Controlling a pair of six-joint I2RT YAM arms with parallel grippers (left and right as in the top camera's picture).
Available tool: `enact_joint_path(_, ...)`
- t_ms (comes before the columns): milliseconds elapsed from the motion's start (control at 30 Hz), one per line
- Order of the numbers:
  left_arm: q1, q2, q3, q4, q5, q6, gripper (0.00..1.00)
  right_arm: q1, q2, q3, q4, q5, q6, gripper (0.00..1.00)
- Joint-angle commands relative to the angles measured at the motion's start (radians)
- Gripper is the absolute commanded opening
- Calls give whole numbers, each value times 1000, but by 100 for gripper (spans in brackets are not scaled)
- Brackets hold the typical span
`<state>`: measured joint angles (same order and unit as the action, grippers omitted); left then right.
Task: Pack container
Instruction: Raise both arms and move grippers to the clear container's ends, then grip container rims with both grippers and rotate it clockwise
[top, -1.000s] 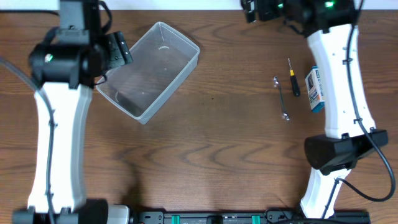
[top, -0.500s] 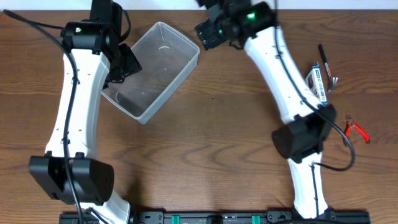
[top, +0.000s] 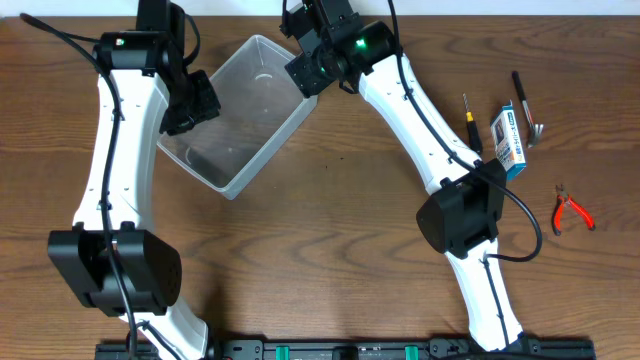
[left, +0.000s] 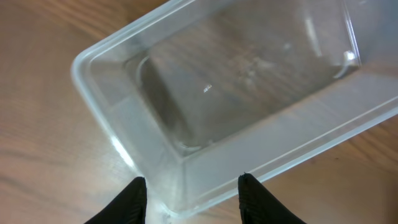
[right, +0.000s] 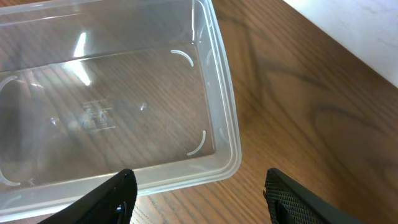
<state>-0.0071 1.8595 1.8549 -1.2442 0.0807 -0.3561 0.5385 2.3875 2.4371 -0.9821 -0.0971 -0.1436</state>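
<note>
The container (top: 240, 115) is a clear, empty rectangular tub lying at an angle on the wooden table at the back left. My left gripper (top: 195, 100) hangs at its left side. In the left wrist view the left gripper (left: 194, 196) is open, and its black fingers (left: 134, 200) are above a corner of the container (left: 249, 81). My right gripper (top: 305, 72) is over the tub's far right corner. The right wrist view shows the right gripper (right: 202, 190) open wide, with the rounded rim corner of the container (right: 227, 149) between its fingers (right: 115, 196).
At the right of the table lie a screwdriver (top: 470, 118), a blue-and-white box (top: 508, 138), a dark slim tool (top: 522, 98) and red pliers (top: 572, 212). The right arm (top: 420, 120) stretches across the table's back middle. A pale surface (right: 354, 25) borders the table's far edge.
The right arm has swung left from the back right corner to the container's far corner, and its jaws have narrowed a little. The left gripper's jaws have narrowed above the tub's corner.
</note>
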Motion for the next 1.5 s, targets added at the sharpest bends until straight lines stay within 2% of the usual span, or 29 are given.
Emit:
enact_joint_path(0, 11, 23, -34, 27, 61, 45, 39, 6, 33, 14, 6, -4, -42, 70)
enact_joint_path(67, 11, 28, -56, 48, 63, 38, 39, 3, 40, 14, 7, -4, -54, 72)
enact_joint_path(300, 34, 32, -145, 86, 71, -111, 39, -12, 64, 14, 28, 33, -56, 79)
enact_joint_path(433, 43, 32, -157, 88, 80, -97, 39, -20, 78, 14, 29, 45, -56, 80)
enact_joint_path(600, 43, 32, -157, 90, 166, -48, 39, -34, 112, 14, 34, 45, -56, 80)
enact_joint_path(700, 43, 32, -157, 90, 171, -48, 39, -36, 133, 13, 31, 44, -56, 73)
enact_joint_path(967, 43, 32, -157, 90, 171, -48, 39, -34, 170, 11, 33, 40, -51, 77)
enact_joint_path(1067, 43, 32, -157, 91, 170, -48, 39, -34, 173, 11, 34, 40, -51, 68)
enact_joint_path(1233, 43, 32, -157, 87, 171, -49, 38, -36, 173, 11, 34, 41, -34, 34)
enact_joint_path(1433, 43, 18, -157, 76, 223, -49, 33, -37, 151, 11, 29, 44, -14, 29)
enact_joint_path(1467, 43, 12, -157, 75, 224, -49, 29, -38, 146, 11, 29, 45, -14, 28)
